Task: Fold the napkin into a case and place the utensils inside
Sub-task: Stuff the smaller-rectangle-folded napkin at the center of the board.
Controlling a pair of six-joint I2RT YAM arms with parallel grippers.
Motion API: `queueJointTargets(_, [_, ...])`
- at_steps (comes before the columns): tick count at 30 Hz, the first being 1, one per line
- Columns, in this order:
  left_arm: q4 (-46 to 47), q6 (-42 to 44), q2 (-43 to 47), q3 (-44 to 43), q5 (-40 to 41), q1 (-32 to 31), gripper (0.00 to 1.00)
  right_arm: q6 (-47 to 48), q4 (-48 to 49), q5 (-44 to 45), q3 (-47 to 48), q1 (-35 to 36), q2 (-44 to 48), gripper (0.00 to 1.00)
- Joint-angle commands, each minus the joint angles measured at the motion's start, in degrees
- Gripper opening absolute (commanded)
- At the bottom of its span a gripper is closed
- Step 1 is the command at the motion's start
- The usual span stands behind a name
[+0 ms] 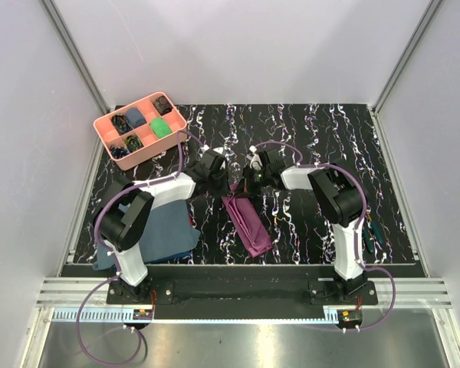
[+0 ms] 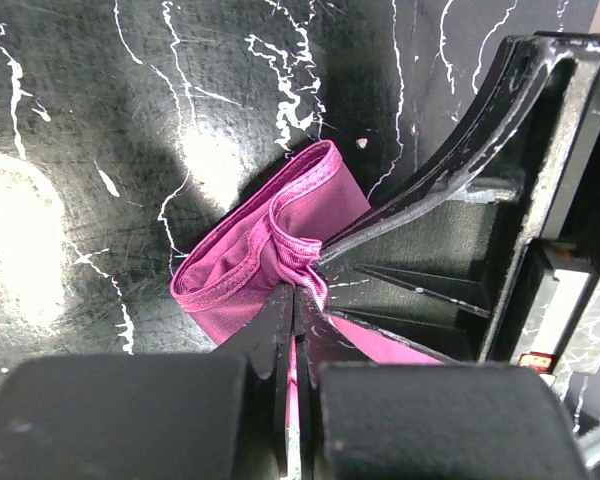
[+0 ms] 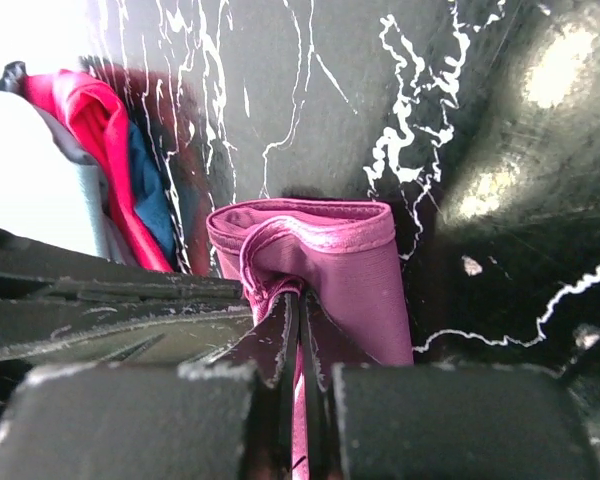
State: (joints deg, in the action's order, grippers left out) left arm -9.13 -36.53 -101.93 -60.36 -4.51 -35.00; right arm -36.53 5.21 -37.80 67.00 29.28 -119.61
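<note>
- Table (image 1: 330, 153): black top with white marble veining and glare spots, set in an enclosure of plain white walls (image 1: 238, 46).
- Napkin (image 1: 249, 222): folded into a narrow oblong, lying between the two arms near the front of the table.
- Left gripper (image 2: 294, 300): fingers pressed together, clamped on the napkin's far end.
- Right gripper (image 3: 298, 305): likewise pinching that same end, close beside the left.
- Pink tray (image 1: 155, 146): far left corner.
- Blue cloth (image 1: 165, 230): by the left arm's base.
</note>
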Motion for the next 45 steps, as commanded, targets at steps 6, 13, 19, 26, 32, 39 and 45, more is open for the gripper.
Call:
queueJointTargets(6, [5.79,-0.91,3.58,0.24,-3.04,0.29,0.00,8.84,-12.67,0.45,1.81,0.26,6.41,0.25])
queueJointTargets(13, [4.82,0.06,4.02,-0.20,-2.60,0.73,0.00,12.80,-16.73,0.97,2.26,-0.54,8.87,0.27])
queueJointTargets(19, [4.64,0.41,3.67,-0.46,-3.22,0.81,0.00,14.65,-17.69,1.41,3.57,-0.63,9.48,0.28])
queueJointTargets(26, [4.11,0.94,3.32,-0.81,-2.96,0.90,0.00,15.79,-19.45,2.21,5.15,-0.98,11.07,0.35])
queueJointTargets(32, [4.20,0.76,3.23,-0.73,-3.40,0.90,0.00,16.93,-21.21,1.77,7.61,-1.42,10.36,0.39])
queueJointTargets(39, [4.38,0.41,3.84,-0.64,-3.40,0.90,0.00,16.41,-21.03,0.45,9.46,-1.42,6.85,0.33])
queueJointTargets(45, [6.66,-0.99,4.63,0.24,-4.01,0.90,0.00,14.57,-17.52,-2.45,7.97,-1.42,5.00,0.13])
